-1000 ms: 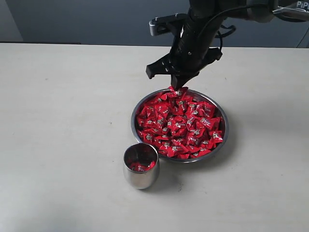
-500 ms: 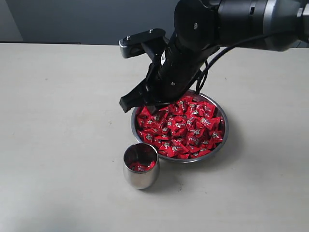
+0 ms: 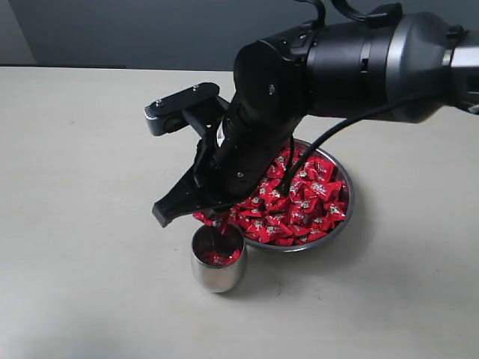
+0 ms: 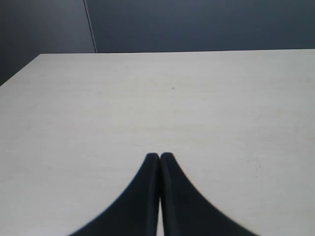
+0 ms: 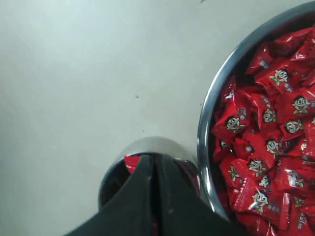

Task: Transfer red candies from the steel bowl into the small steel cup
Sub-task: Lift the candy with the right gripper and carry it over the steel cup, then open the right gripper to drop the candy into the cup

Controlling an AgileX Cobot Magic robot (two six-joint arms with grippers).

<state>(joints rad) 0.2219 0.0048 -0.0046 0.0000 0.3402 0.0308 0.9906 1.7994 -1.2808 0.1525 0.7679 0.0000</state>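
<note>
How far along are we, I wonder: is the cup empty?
Not empty, but far from full: the cup holds a few candies at its bottom, with bare wall above them.

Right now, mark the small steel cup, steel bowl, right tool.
small steel cup (image 3: 217, 278), exterior view, outer wall.
steel bowl (image 3: 350, 196), exterior view, right rim.
right tool (image 5: 154, 158), right wrist view, between fingertips.

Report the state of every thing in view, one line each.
right pincer, shut, over the cup's mouth, apparently pinching one candy.
pinched candy, hanging at the pincer tips above the cup.
left pincer, shut, holding nothing, over the table.
steel bowl, upright, heaped with red candies.
small steel cup, upright beside the bowl, a few candies inside.
</note>
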